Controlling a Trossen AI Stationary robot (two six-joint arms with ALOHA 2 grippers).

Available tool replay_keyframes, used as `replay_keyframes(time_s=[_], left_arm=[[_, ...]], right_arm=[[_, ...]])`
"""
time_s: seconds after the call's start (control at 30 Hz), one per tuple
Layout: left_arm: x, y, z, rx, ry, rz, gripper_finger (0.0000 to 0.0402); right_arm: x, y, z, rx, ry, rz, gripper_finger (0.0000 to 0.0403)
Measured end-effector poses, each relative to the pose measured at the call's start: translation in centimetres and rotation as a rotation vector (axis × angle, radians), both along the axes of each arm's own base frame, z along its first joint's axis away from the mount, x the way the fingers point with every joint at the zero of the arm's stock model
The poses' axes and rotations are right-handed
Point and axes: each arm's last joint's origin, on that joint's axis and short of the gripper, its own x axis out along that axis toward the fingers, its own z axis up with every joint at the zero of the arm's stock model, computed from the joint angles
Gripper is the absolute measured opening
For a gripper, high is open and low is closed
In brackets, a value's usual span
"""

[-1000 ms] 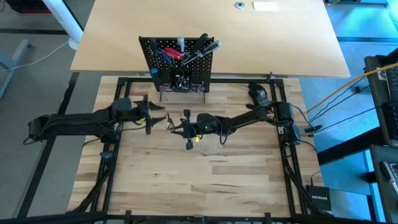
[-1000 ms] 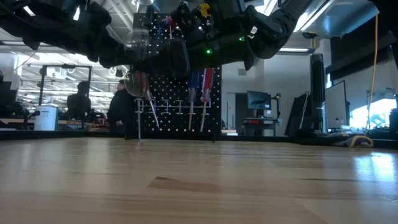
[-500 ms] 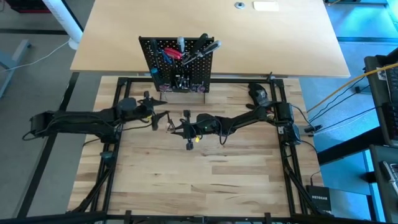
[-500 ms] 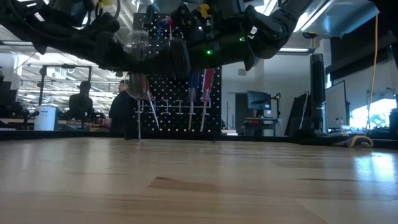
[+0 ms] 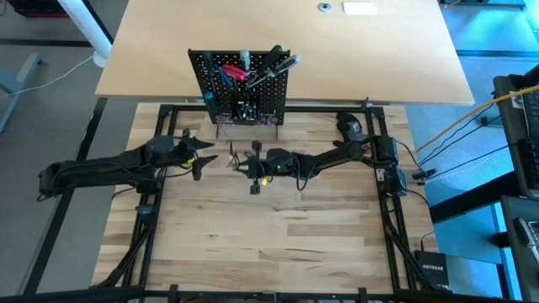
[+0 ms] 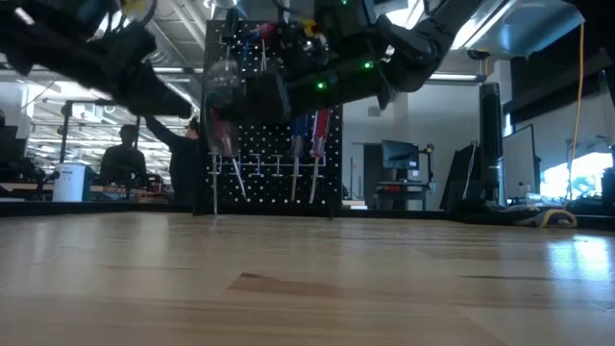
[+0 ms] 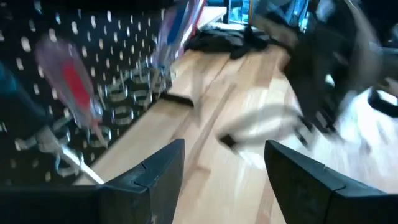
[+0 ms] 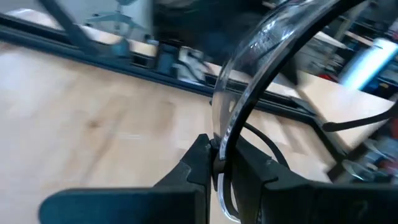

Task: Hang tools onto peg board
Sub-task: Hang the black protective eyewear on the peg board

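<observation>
The black peg board stands upright at the table's far edge, with red, blue and black-handled tools hanging on it. It also shows in the low view and the left wrist view. My right gripper is in front of the board, above the table, shut on a clear curved lens with a dark rim, like safety glasses. My left gripper is open and empty just to its left; its own view shows the table and the blurred right gripper beyond the fingers. My right gripper pinches the lens's dark-rimmed edge between its two fingers. The lens curves up and away from the fingertips. In the low view the clear piece is lifted well clear of the table, in front of the peg board.
A dark rounded lump lies at the table's far right. The bare wooden table stretches toward the near edge. People stand in the room behind the table.
My right gripper has gone a little toward the table's far edge and the peg board, still shut on the clear lens. My left gripper has gone slightly toward the right gripper, then drawn back toward the table's left.
</observation>
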Motion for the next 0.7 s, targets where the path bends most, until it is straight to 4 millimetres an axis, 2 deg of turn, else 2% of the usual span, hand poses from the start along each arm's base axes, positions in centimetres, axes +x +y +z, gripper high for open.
replay_keyframes(time_s=[0.13, 0.33, 0.47, 0.7], left_arm=[[-0.5, -0.2, -1.7, -0.004, 0.001, 0.001, 0.021], [-0.6, -0.2, -1.6, 0.022, -0.005, -0.006, 0.021], [-0.6, -0.2, -1.7, 0.025, 0.009, -0.009, 0.021], [-0.7, -0.2, -2.0, 0.019, 0.029, -0.009, 0.021]], right_arm=[[-0.1, -1.3, -0.1, 0.005, -0.001, -0.045, 0.004], [0.2, -1.7, -1.2, -0.032, 0.005, -0.065, 0.004], [0.5, -1.8, -2.4, -0.116, -0.007, -0.074, 0.004], [0.5, -2.5, -2.7, -0.282, 0.034, -0.19, 0.004]])
